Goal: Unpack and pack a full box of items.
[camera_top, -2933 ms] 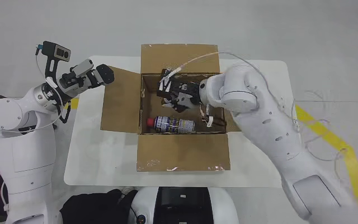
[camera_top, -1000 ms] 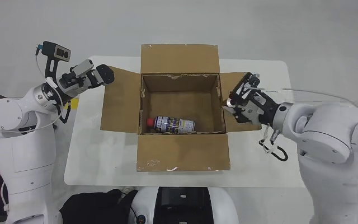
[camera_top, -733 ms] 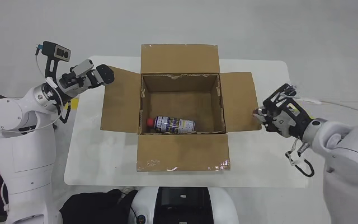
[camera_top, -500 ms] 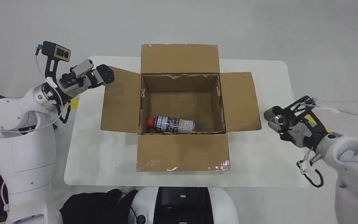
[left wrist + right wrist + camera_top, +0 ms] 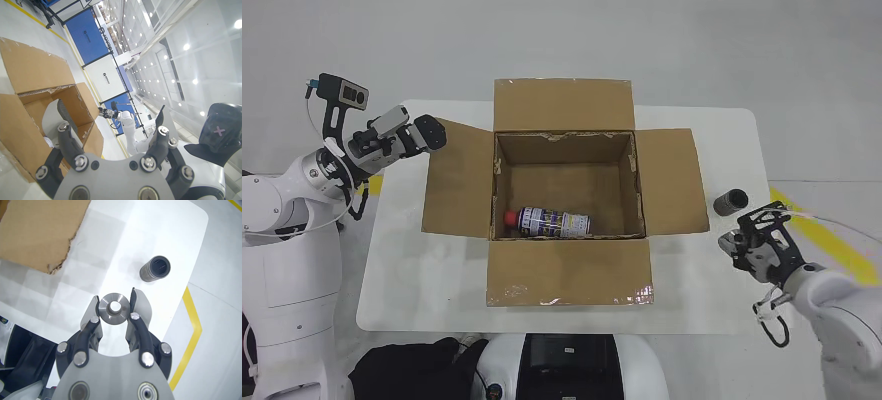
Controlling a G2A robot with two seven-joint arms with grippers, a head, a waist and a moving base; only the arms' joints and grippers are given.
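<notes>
- Brown cardboard box (image 5: pixel 567 270), top view: all flaps open, sits mid white table (image 5: pixel 402 280). Inside I see one item, a white-and-blue spray can w/ red cap (image 5: pixel 552 221), on its side near the front wall. The rest of the floor is bare cardboard.
- Top view, change: a few s ago the right arm was down in the box. It's since come out over the right flap and pulled back to the table's right edge. A short dark metal cylinder (image 5: pixel 729 201) now lies on the table just beside that flap, apart from the right gripper (image 5: pixel 757 245). The left gripper (image 5: pixel 427 132) hasn't moved, off the back-left corner.
- My read: unpack nearly done. One pc is out, one is in hand, and the can is left.
- Left wrist view: left gripper (image 5: pixel 110 106) fingers wide apart, nothing btwn them. The box's open flaps are ahead.
- Right wrist view: right gripper (image 5: pixel 115 302) is clamped on a silver metal disc w/ centre hole (image 5: pixel 114 310), pads on both sides of its rim. Can't tell if the disc touches the table. The dark cylinder (image 5: pixel 155 268) lies near, not touching, hollow end toward the cam.
</notes>
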